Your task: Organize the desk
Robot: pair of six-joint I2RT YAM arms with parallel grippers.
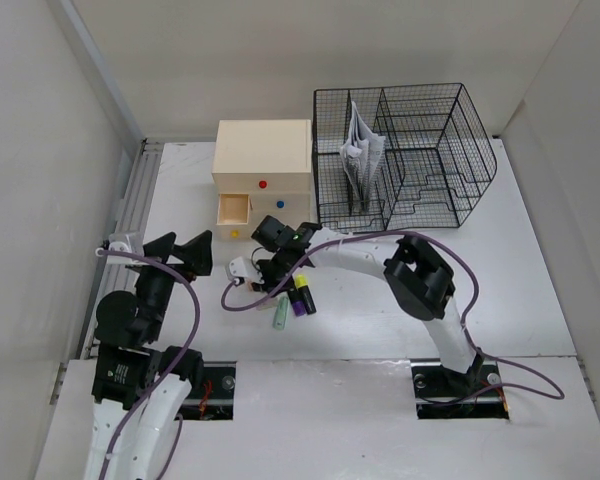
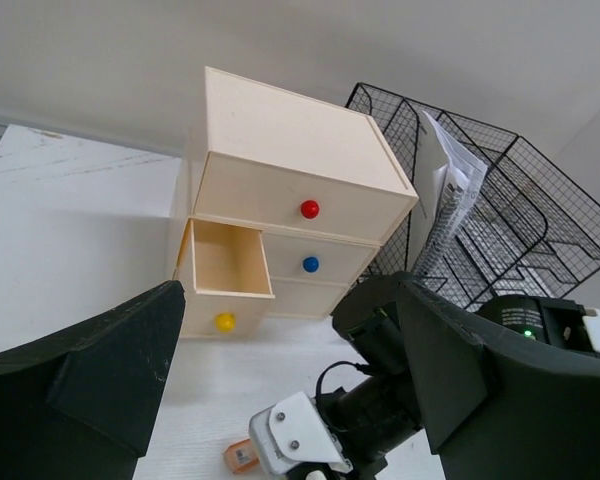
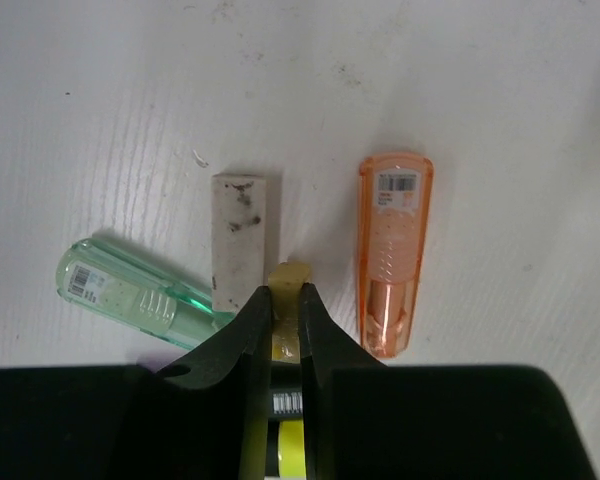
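Observation:
The white desk (image 1: 380, 310) holds a cluster of small items near its middle. My right gripper (image 3: 286, 292) is shut on a small tan-yellow thing (image 3: 289, 278), held low over the desk; it also shows in the top view (image 1: 278, 280). Beside it lie a green highlighter (image 3: 130, 295), a dirty white eraser (image 3: 238, 240) and an orange highlighter (image 3: 393, 250). My left gripper (image 1: 185, 255) is open and empty, left of the cluster; in its own view it (image 2: 290, 400) faces the drawer box.
A cream drawer box (image 1: 263, 170) stands at the back, its lower-left drawer (image 2: 225, 260) pulled open and empty. A black wire mesh rack (image 1: 410, 150) with papers (image 1: 362, 150) stands to its right. A metal rail (image 1: 130, 200) runs along the left side.

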